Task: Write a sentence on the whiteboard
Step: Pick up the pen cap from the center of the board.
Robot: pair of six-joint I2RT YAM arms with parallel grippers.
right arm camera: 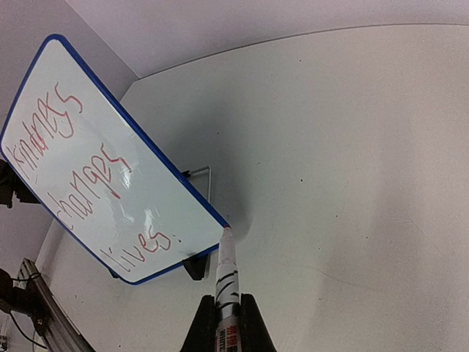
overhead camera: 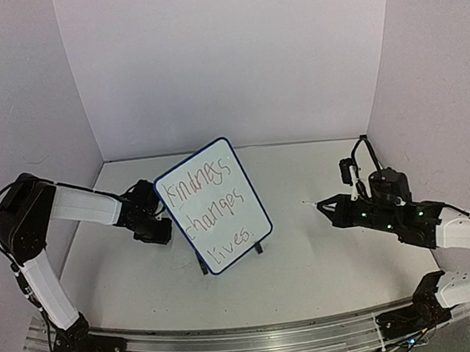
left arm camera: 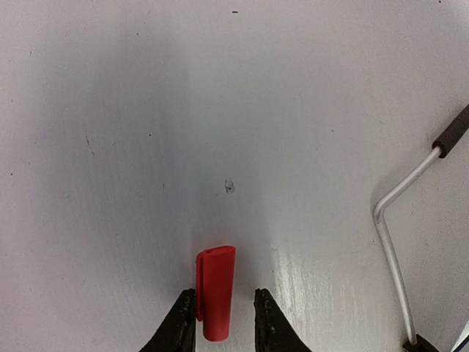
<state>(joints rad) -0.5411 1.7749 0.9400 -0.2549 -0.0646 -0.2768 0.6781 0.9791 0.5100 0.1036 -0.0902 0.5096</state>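
Note:
The whiteboard (overhead camera: 213, 204) (right arm camera: 95, 169) stands tilted at the table's middle on black feet. On it the sentence (overhead camera: 210, 206) (right arm camera: 88, 172) reads "kindness changes lives" in red, in three lines. My right gripper (overhead camera: 328, 208) (right arm camera: 229, 301) is shut on a white marker (right arm camera: 229, 275). The marker's bare tip points left and stays clear of the board's right edge. My left gripper (overhead camera: 157, 223) (left arm camera: 224, 297) sits behind the board's left edge. A red cap (left arm camera: 216, 293) lies between its jaws: the left finger touches the clip, and a slit shows on the right.
The board's bent metal stand leg (left arm camera: 392, 220) runs down the right side of the left wrist view. White walls (overhead camera: 230, 57) close in the back and both sides. A metal rail (overhead camera: 236, 337) carries the arm bases along the front edge.

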